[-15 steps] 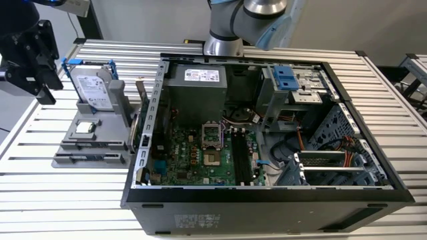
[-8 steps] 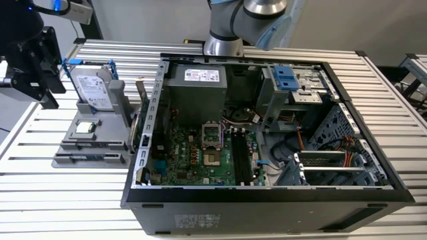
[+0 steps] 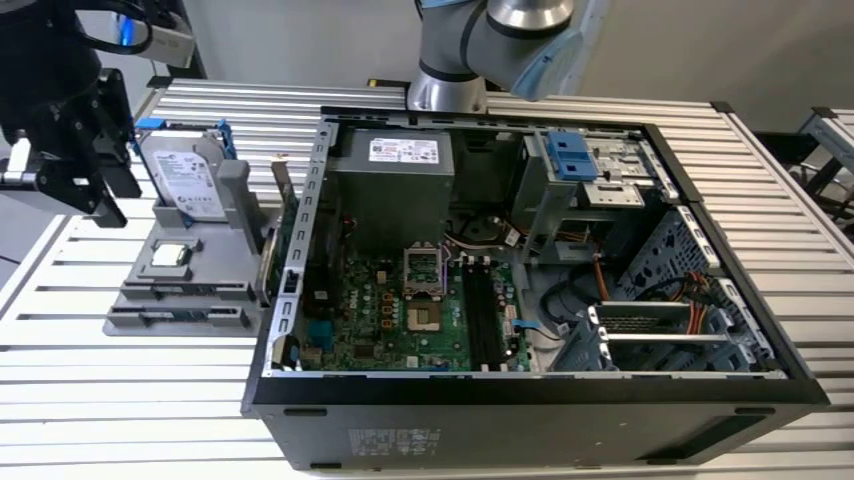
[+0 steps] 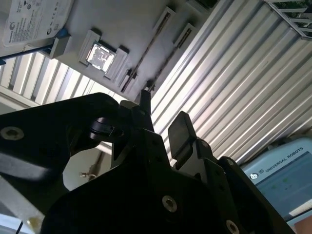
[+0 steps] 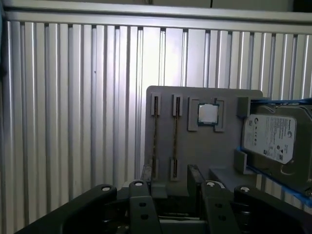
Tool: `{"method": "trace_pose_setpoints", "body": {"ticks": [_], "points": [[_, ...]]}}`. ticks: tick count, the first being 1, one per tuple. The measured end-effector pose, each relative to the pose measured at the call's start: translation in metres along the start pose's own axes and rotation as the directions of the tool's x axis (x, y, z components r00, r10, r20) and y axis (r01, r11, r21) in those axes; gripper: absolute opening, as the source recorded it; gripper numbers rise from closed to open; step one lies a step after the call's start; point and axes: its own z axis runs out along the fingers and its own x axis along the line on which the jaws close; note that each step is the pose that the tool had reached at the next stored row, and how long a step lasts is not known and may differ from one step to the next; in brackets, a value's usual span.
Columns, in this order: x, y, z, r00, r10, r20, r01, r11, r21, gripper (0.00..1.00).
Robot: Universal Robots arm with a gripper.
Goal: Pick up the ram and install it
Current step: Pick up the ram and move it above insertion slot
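While your claw [image 5: 170, 171] hangs open and empty, clear of the grey holder [image 5: 204, 151], the ram [image 5: 175, 139] stands on edge in its slot, long axis running straight ahead between the 2 fingers [image 5: 195, 178].

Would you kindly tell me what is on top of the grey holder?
The grey holder carries two ram sticks in slots, a square chip and a hard drive; the drive covers whatever is beneath it.
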Motion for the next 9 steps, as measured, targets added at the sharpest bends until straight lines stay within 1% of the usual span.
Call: {"method": "trace_pose_setpoints", "body": {"ticks": [2,7,9], "points": [[0.0000,-0.0010,0.0021,1.0000,0.003,0.0000,-0.003,1.0000,0.0001,1.00],[0.0001,-0.0011,0.0025,1.0000,0.003,0.0001,-0.003,1.0000,0.0000,1.00],[0.0001,-0.0012,0.0039,1.0000,0.003,0.0004,-0.003,1.0000,0.0005,1.00]]}}
